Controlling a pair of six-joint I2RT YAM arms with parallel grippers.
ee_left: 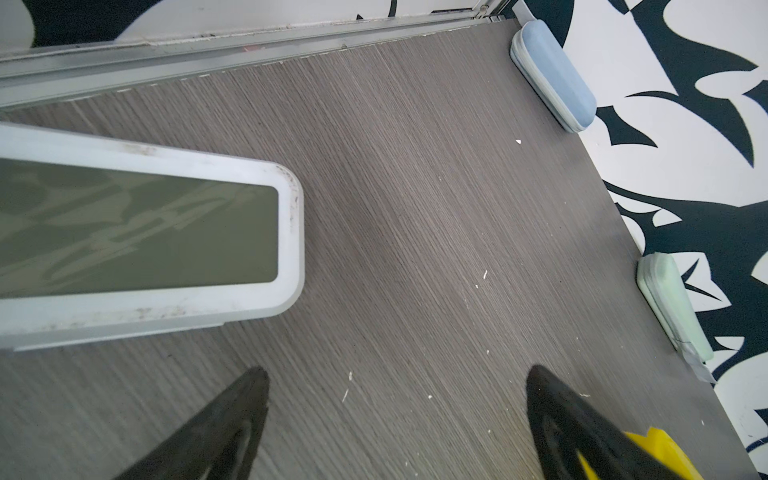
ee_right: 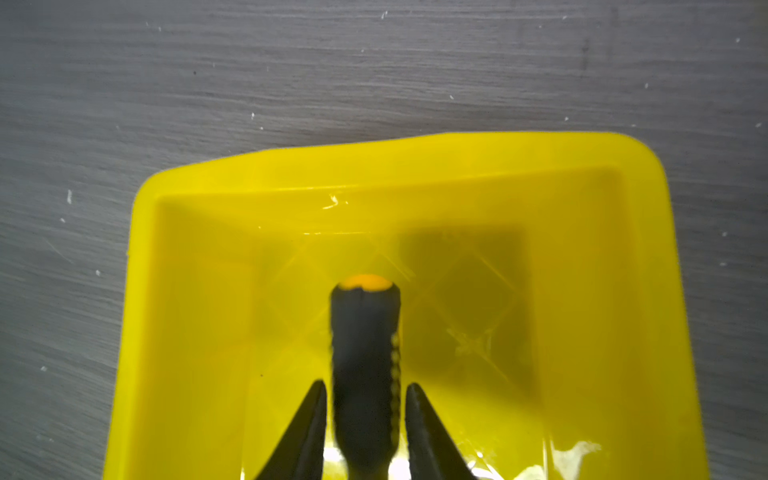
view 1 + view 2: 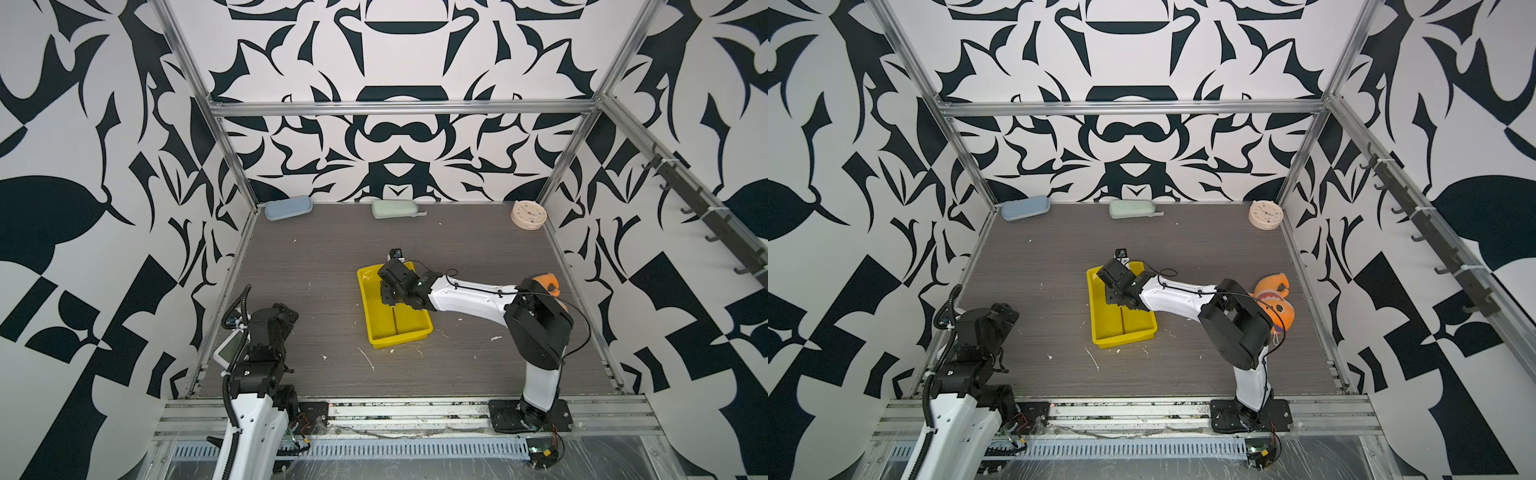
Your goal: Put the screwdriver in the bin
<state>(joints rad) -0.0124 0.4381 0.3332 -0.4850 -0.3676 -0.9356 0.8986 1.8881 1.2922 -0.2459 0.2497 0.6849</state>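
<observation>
We list one screwdriver (image 2: pixel 365 332), black handle, orange-yellow cap, at twelve o'clock in the bin (image 3: pixel 380 320), right gripper (image 2: pixel 365 383) narrowly parted, flanking it.

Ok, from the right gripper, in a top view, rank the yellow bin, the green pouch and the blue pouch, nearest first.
1. yellow bin: directly beneath the right gripper, at the centre.
2. green pouch: far back, roughly straight ahead.
3. blue pouch: far back and off to the left, plainly the farthest.
</observation>
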